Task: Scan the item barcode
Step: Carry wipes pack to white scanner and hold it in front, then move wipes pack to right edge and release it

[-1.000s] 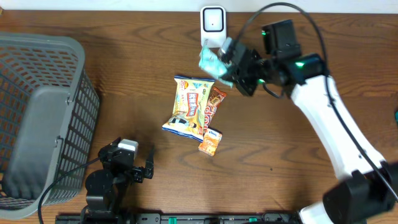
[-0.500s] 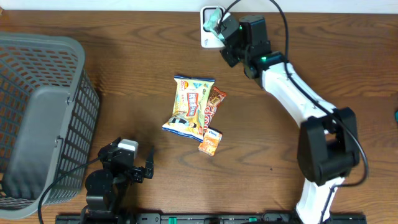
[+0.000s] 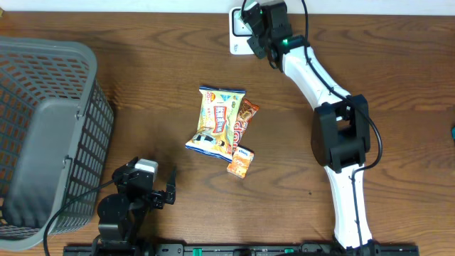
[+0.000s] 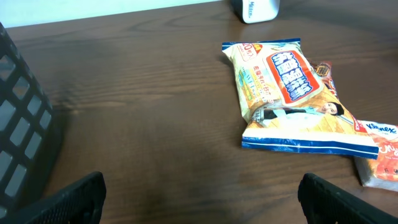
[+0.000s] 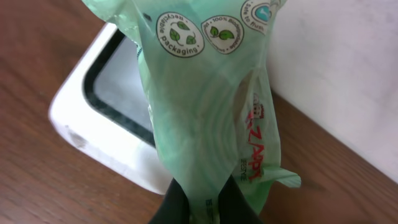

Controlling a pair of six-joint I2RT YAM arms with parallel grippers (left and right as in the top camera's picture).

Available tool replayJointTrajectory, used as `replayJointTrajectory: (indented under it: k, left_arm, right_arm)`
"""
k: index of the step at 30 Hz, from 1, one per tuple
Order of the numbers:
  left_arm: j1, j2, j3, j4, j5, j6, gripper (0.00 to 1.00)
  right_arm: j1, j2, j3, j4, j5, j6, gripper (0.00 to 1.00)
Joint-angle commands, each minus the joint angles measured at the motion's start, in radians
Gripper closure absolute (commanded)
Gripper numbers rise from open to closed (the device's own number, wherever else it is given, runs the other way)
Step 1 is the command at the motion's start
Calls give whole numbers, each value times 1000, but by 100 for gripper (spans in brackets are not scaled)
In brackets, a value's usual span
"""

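Over the last second the right hand (image 5: 202, 202) has swung up from a spot right of and below the scanner (image 5: 93, 134) to the far edge of the desk (image 3: 142, 71). It is now closed tight on the lower end of the green packet (image 5: 208, 118), which hangs directly over the scanner's dark window. In the right wrist view the packet covers much of that window and looks close to it, though I cannot tell whether they touch. The side facing the camera shows round leaf marks and red lettering but no barcode, so the code may be on the side turned to the glass; that is a guess. To my eye the item has reached the reading position, and what is left is a successful read, perhaps with a small tilt or shift.

The left hand (image 4: 202, 196) sits low at the near edge with its jaws spread wide and nothing between them; it has not moved.

Count:
- one scanner
- one green packet, held
- one yellow snack bag (image 3: 217, 121), lying flat
- one brown-orange bar wrapper (image 3: 247, 117) touching its right edge
- one small orange tissue pack (image 3: 241, 162) just below them
- one grey basket (image 3: 43, 128) at the left
- two hands
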Motion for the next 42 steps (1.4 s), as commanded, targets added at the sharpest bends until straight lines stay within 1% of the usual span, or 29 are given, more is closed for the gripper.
replayJointTrajectory:
  k: [1,6,9,12,14,17,20,22,26,29,30,31,33,36,42]
  left_arm:
    - [-2,-6,-13,-21,-3,14,2]
    - [-2,-5,-13,-21,-3,14,2]
    - [-2,-5,-13,-21,-3,14,1]
    - [-2,-5,-13,-21,-3,14,2]
    - [-2,-5,-13,-21,-3,14,2]
    - [-2,-5,-13,-21,-3,14,2]
    - [-2,-5,-13,-21,-3,14,2]
    - [-2,-5,-13,-21,-3,14,2]
    - [-2,-5,-13,-21,-3,14,2]
    - [-2,-5,-13,-21,-3,14,2]
    - [-2,-5,-13,-21,-3,14,1]
    - [-2,-5,-13,-21,-3,14,2]
    - [-2,-5,-13,-21,-3,14,2]
    - [-2,-5,-13,-21,-3,14,2]
    - [-2,-5,-13,-21,-3,14,1]
  right_arm:
    - [-3,-2,84,-34,45,-30,99]
    - [-3,-2,103,-80,33,-45,99]
    - [-3,-2,103,-109,42,-96,99]
    - [-1,-2,103,-114,127,-122,99]
    - [2,-2,105,-123,174,-108,99]
    - [3,-19,138,-219,190,-58,99]
    - [-6,-55,180,-350,196,-9,99]
    - [-19,-85,195,-426,213,45,99]
    - [-65,-139,195,-553,381,261,99]
    - [-113,-142,194,-658,553,491,99]
    - [-131,-137,190,-689,583,557,99]
    - [-166,-132,180,-735,603,663,99]
    - [-214,-122,151,-762,608,766,99]
    - [-288,-106,80,-740,609,855,99]
    - [-442,-100,-113,-605,626,868,99]
